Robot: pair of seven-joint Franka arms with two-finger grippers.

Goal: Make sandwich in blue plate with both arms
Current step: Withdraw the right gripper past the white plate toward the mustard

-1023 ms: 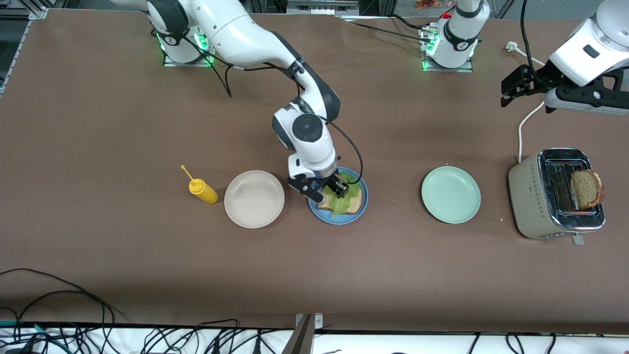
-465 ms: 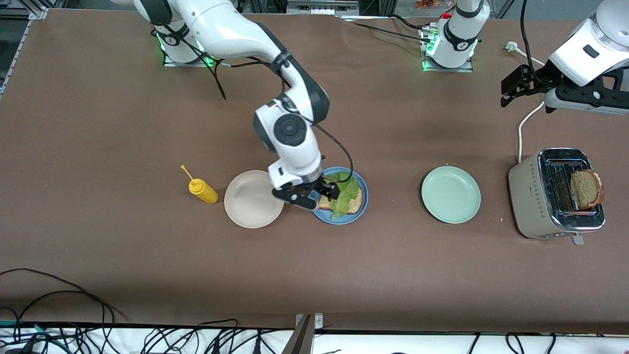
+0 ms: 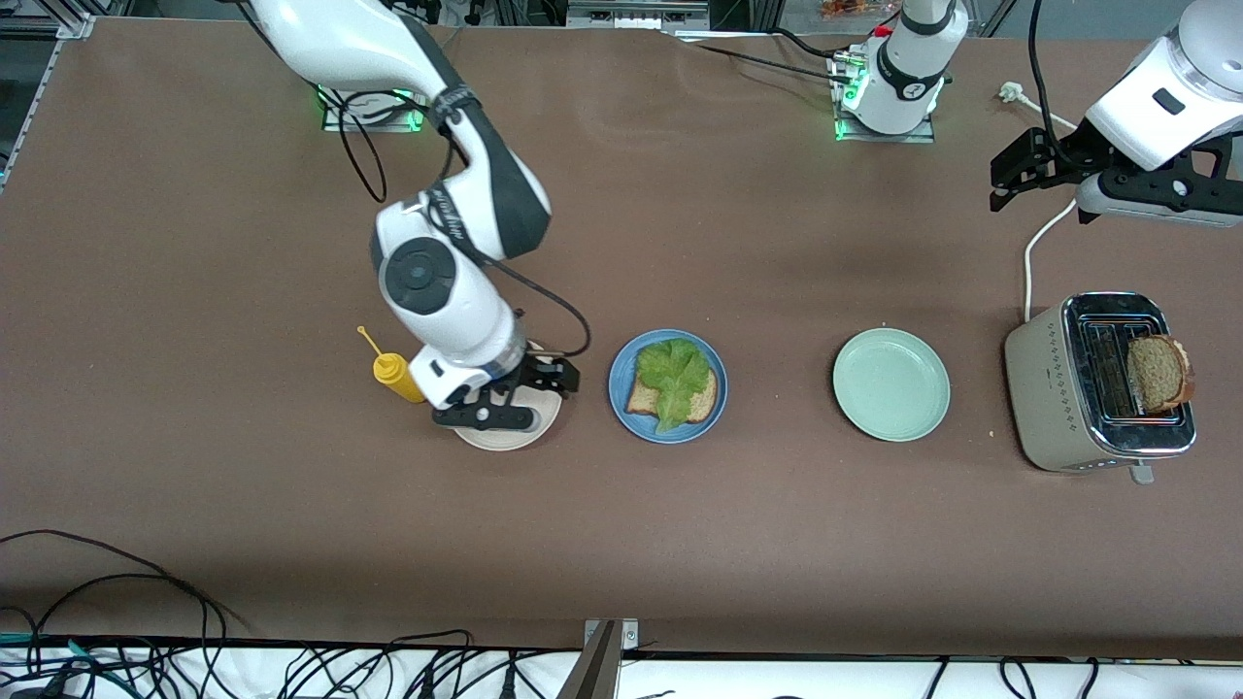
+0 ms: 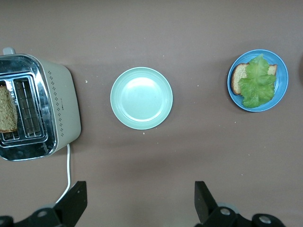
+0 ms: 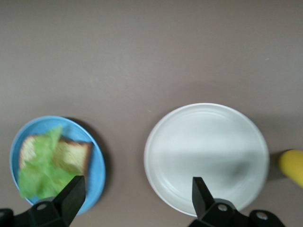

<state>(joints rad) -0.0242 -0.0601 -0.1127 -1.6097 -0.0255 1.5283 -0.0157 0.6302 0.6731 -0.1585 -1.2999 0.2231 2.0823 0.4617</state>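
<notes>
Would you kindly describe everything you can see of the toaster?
The toaster is a beige, boxy two-slot model with a shiny chrome top and a dotted pattern on its side. It stands upright at the left arm's end of the table, beside the mint-green plate. One brown bread slice stands up out of a slot. A white cord runs from it across the table.

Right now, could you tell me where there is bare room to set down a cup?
Bare table lies between the blue plate and the green plate, and nearer the camera than all the plates. It is crowded around the white plate, under the open right pincer.
</notes>
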